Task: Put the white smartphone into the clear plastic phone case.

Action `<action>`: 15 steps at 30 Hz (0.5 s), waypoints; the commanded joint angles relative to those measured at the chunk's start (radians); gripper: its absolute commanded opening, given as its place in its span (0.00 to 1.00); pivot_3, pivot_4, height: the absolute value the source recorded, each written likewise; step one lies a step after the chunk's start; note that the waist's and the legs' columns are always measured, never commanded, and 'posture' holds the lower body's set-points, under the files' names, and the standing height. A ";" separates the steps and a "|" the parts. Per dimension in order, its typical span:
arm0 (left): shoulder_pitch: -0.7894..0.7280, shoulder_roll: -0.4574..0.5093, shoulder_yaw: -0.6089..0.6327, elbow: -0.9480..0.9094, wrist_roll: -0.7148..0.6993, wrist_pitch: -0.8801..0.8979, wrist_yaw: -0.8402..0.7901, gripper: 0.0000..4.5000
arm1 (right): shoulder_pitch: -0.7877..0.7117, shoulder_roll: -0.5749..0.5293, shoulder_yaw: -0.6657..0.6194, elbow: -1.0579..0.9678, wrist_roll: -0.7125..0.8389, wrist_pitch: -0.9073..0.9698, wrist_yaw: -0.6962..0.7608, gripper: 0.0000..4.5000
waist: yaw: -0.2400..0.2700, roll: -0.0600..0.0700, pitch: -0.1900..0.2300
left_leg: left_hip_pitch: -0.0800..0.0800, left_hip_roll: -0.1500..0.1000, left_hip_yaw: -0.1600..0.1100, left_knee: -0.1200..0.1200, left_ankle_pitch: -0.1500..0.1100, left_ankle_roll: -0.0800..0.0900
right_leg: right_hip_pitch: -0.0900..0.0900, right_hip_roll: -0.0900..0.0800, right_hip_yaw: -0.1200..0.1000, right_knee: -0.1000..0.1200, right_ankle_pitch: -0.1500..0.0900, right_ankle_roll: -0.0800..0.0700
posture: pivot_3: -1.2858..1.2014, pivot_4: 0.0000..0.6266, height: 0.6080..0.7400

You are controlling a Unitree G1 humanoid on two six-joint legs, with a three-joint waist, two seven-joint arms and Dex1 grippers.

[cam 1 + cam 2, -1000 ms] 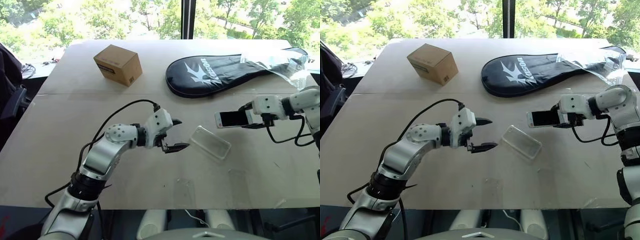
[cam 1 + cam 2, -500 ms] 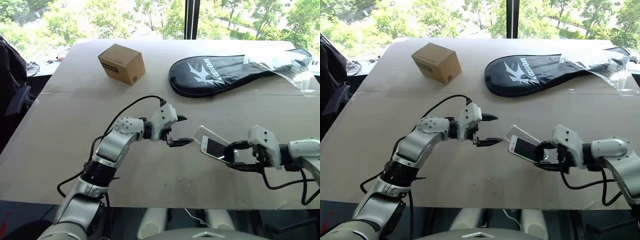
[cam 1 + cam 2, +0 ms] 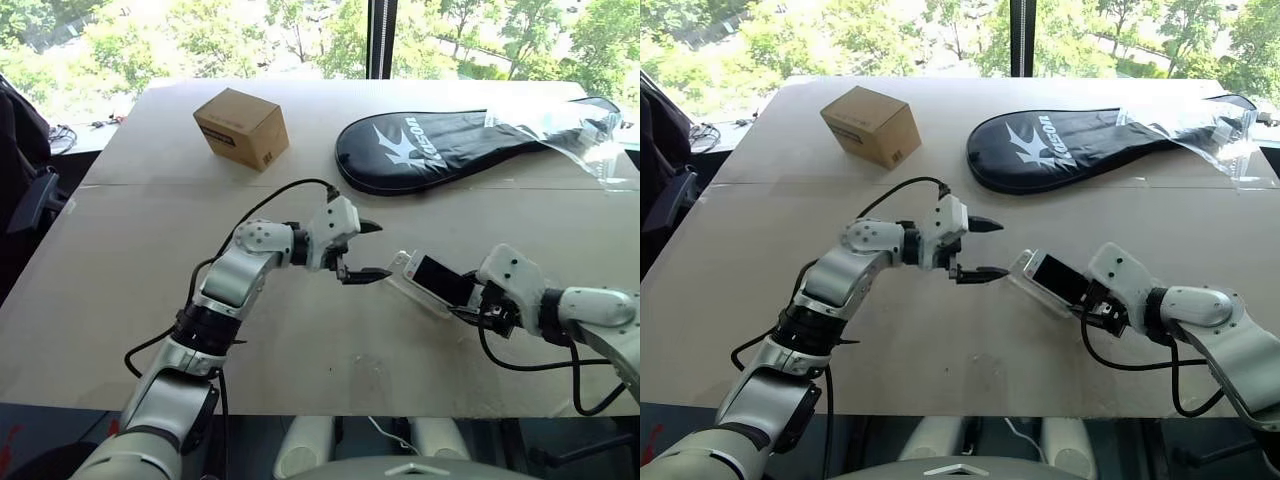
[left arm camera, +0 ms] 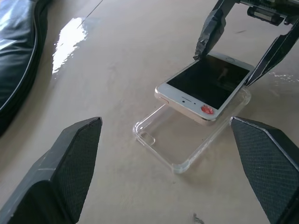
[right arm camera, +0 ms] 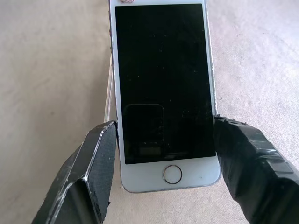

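The white smartphone (image 4: 205, 84), black screen up, is tilted with its far end down in the clear plastic phone case (image 4: 182, 147), which lies flat on the table. My right gripper (image 5: 164, 126) is shut on the phone's two long sides near the home button, and it shows in the head view at mid-right (image 3: 464, 293). Just to the left of the case's near end, my left gripper (image 3: 380, 250) hovers open and points at it, with nothing between its fingers (image 4: 70, 172).
A cardboard box (image 3: 242, 128) stands at the back left of the table (image 3: 130, 250). A black racket bag (image 3: 440, 140) lies at the back right with a crinkled clear wrapper (image 3: 570, 125) on its end. A black cable loops over my left arm.
My right gripper carried the phone from up at the right down and left onto the case. My left gripper edged a little toward the case and stayed open.
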State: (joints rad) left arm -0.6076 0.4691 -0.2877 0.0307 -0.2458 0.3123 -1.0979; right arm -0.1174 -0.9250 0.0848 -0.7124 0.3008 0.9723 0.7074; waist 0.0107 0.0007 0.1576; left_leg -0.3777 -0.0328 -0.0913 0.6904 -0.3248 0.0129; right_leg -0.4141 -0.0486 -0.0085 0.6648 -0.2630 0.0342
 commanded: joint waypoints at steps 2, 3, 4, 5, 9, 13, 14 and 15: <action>0.008 -0.037 -0.041 -0.027 -0.002 -0.006 -0.030 1.00 | -0.051 0.001 0.044 -0.056 -0.007 0.053 -0.031 0.60 | 0.000 0.000 0.000 | 0.000 0.000 0.000 0.000 0.000 0.000 | 0.000 0.000 0.000 0.000 0.000 0.000 | 0.52 0.24 1.00; 0.009 -0.045 -0.048 -0.022 -0.003 0.001 -0.034 1.00 | -0.059 0.007 0.054 -0.053 -0.005 0.063 -0.035 0.60 | 0.000 0.000 0.000 | 0.000 0.000 0.000 0.000 0.000 0.000 | 0.000 0.000 0.000 0.000 0.000 0.000 | 0.52 0.24 1.00; 0.005 -0.050 -0.061 -0.006 0.006 -0.011 -0.045 0.94 | -0.062 0.001 0.067 -0.053 -0.006 0.073 -0.033 0.60 | 0.001 0.000 0.000 | 0.000 0.000 0.000 0.001 0.000 0.000 | 0.000 0.000 0.000 0.000 0.000 0.000 | 0.52 0.24 1.00; -0.003 -0.064 -0.064 0.013 0.007 -0.015 -0.048 0.88 | -0.061 0.000 0.073 -0.056 -0.002 0.087 -0.034 0.60 | 0.001 0.000 0.000 | 0.000 0.000 0.000 0.001 0.000 0.000 | 0.000 0.000 0.000 0.000 0.000 0.000 | 0.52 0.24 1.00; -0.031 -0.105 -0.073 0.081 0.026 -0.059 -0.047 0.52 | -0.060 -0.013 0.087 -0.058 -0.011 0.111 -0.044 0.60 | 0.001 0.000 0.000 | 0.000 0.000 0.000 0.001 0.000 0.000 | 0.000 0.000 0.000 0.000 0.000 0.000 | 0.52 0.24 1.00; -0.030 -0.141 -0.065 0.126 0.032 -0.099 -0.036 0.15 | -0.071 -0.013 0.079 -0.051 -0.006 0.136 -0.054 0.60 | 0.001 -0.001 -0.001 | 0.000 0.000 0.000 0.002 0.000 0.000 | 0.001 0.000 0.000 0.001 0.000 0.000 | 0.52 0.24 1.00; -0.028 -0.148 -0.063 0.133 0.032 -0.105 -0.033 0.06 | -0.073 -0.011 0.077 -0.052 -0.004 0.144 -0.057 0.60 | 0.002 -0.001 -0.001 | 0.000 0.000 0.000 0.002 0.000 0.000 | 0.001 0.000 0.000 0.001 0.000 0.000 | 0.52 0.24 1.00; -0.028 -0.152 -0.067 0.145 0.039 -0.117 -0.034 0.00 | -0.077 -0.008 0.077 -0.054 -0.001 0.163 -0.062 0.60 | 0.001 -0.001 -0.001 | 0.000 0.000 -0.001 0.003 0.000 0.000 | 0.001 0.000 -0.001 0.001 0.000 0.000 | 0.52 0.24 1.00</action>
State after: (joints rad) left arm -0.6293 0.3215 -0.3633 0.1747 -0.2145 0.2306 -1.1311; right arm -0.1875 -0.9263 0.1714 -0.7493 0.3009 1.0988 0.6660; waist 0.0121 0.0001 0.1570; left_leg -0.3784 -0.0329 -0.0920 0.6946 -0.3248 0.0130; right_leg -0.4133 -0.0485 -0.0093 0.6661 -0.2629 0.0342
